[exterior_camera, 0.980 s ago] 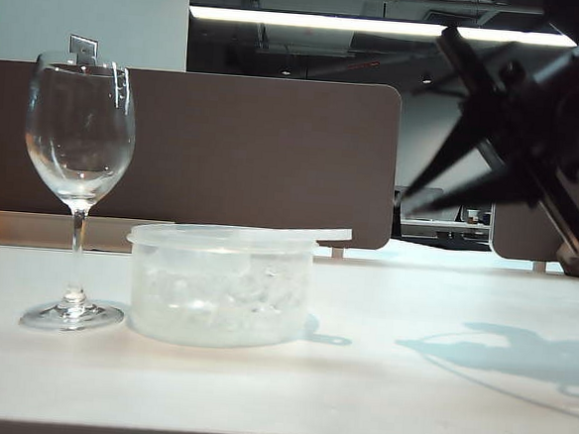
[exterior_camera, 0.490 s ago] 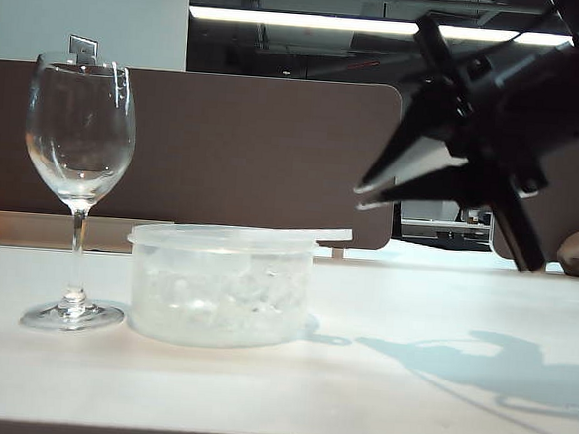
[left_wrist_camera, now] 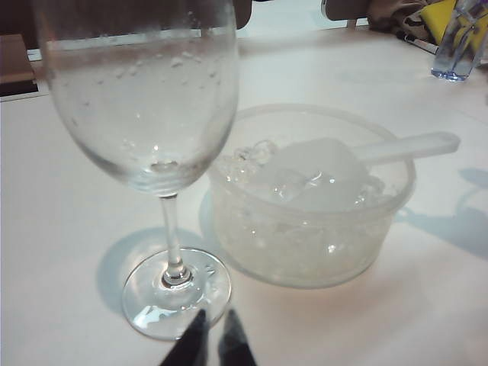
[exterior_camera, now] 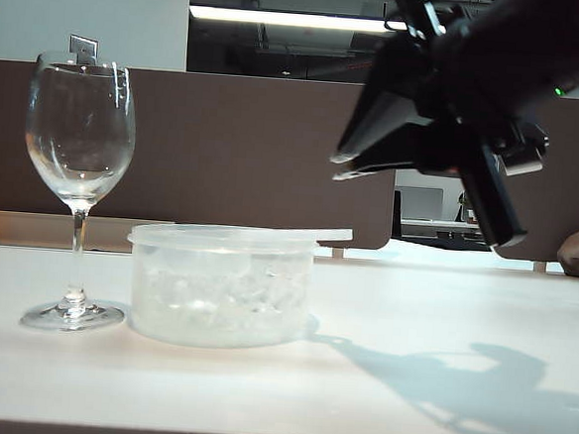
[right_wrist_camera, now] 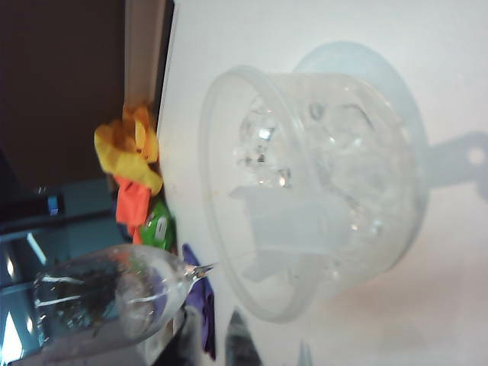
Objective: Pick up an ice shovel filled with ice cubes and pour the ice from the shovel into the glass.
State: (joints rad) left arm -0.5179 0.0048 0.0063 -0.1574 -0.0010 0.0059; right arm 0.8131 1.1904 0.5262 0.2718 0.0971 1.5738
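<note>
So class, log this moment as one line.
right claw: empty, above tub | left claw: above counter | ice shovel: in tub

A round translucent plastic tub (exterior_camera: 221,285) stands lower left of centre on the white counter (exterior_camera: 412,315); a brown partition panel (exterior_camera: 254,155) spans behind.

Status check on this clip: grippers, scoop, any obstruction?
Right gripper slightly open, empty, above the round translucent tub. Left gripper shut above the counter. White plastic scoop untouched on ice. Path clear.
</note>
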